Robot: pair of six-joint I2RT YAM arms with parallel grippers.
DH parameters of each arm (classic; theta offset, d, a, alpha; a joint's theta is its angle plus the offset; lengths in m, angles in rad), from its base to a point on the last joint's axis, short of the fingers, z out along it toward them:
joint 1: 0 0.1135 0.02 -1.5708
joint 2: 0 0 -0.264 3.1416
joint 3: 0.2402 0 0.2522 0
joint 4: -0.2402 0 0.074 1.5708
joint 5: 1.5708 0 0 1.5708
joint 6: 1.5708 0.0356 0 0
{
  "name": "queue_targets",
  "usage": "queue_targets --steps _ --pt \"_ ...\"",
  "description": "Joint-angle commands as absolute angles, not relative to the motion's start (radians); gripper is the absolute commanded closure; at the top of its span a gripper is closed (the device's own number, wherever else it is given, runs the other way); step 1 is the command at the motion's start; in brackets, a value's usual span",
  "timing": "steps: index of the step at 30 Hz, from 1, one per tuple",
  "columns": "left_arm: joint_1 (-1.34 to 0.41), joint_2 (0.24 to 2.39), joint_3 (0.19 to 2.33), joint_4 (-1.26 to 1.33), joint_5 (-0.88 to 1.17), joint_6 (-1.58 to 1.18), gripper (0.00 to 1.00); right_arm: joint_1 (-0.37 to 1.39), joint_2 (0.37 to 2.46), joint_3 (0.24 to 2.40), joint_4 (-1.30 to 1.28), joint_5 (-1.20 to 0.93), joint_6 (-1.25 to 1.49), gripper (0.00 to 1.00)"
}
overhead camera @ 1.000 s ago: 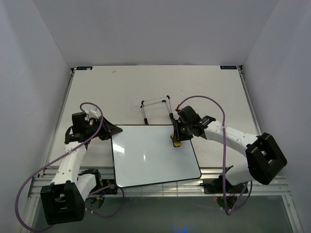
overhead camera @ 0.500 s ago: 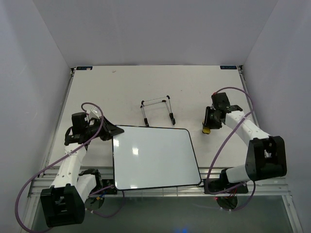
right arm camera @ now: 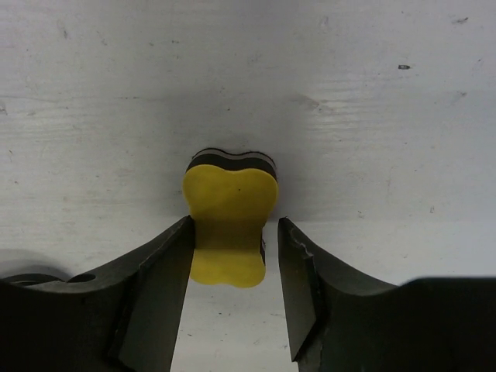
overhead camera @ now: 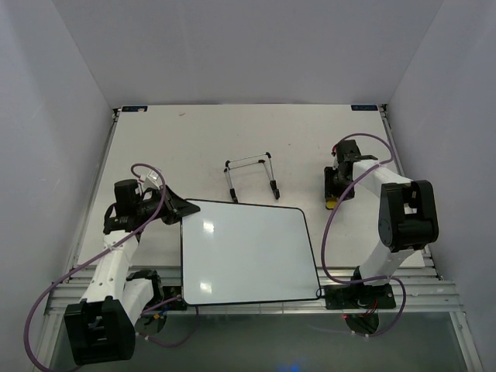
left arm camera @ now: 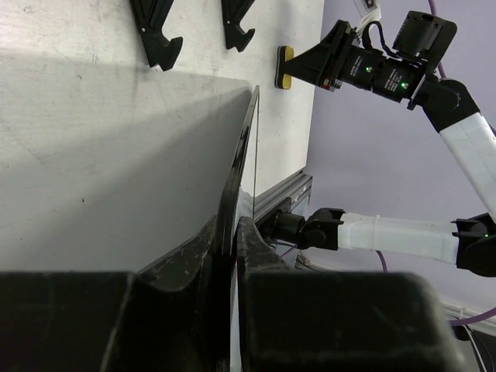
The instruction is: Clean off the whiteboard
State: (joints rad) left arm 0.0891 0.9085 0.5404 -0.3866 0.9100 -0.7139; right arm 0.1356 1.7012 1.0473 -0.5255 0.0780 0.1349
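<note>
The whiteboard (overhead camera: pixel 248 252) is held up at a tilt near the table's front, white with a thin black rim and no marks that I can see. My left gripper (overhead camera: pixel 177 209) is shut on the rim at its far left corner. In the left wrist view the board shows edge-on (left arm camera: pixel 242 151), pinched between my left gripper's (left arm camera: pixel 231 226) jaws. The yellow eraser (overhead camera: pixel 331 204) rests on the table to the right of the board. My right gripper (overhead camera: pixel 332 195) straddles it, open. In the right wrist view the eraser (right arm camera: pixel 231 205) touches my right gripper's (right arm camera: pixel 234 225) left finger, with a gap on the right.
A silver wire easel stand (overhead camera: pixel 249 177) lies on the table just behind the board; its feet show in the left wrist view (left arm camera: pixel 159 43). The table's metal front rail (overhead camera: pixel 256 302) runs under the board's near edge. Purple walls close in on both sides.
My right arm carried the eraser off the board's far right corner to the table at the right, and its jaws are now apart. The board turned slightly.
</note>
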Motion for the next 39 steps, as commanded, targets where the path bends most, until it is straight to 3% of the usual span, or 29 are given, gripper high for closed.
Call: queue_targets --steps 1,7,14,23,39 --pt "0.081 0.884 0.522 -0.334 0.951 -0.712 1.0 0.132 1.698 1.066 -0.522 0.048 0.097 0.46" --pt "0.083 0.894 0.505 -0.304 0.983 -0.75 1.0 0.132 1.652 1.066 -0.545 0.041 0.094 0.35" --pt "0.081 0.856 0.522 -0.269 0.986 -0.762 1.0 0.13 1.543 1.068 -0.609 0.066 0.112 0.35" --pt "0.083 0.825 0.569 -0.182 0.97 -0.876 1.0 0.13 1.372 1.029 -0.618 -0.055 0.127 0.35" --pt "0.074 0.971 0.764 0.033 0.954 -1.057 1.0 0.13 1.18 1.084 -0.621 -0.152 0.196 0.34"
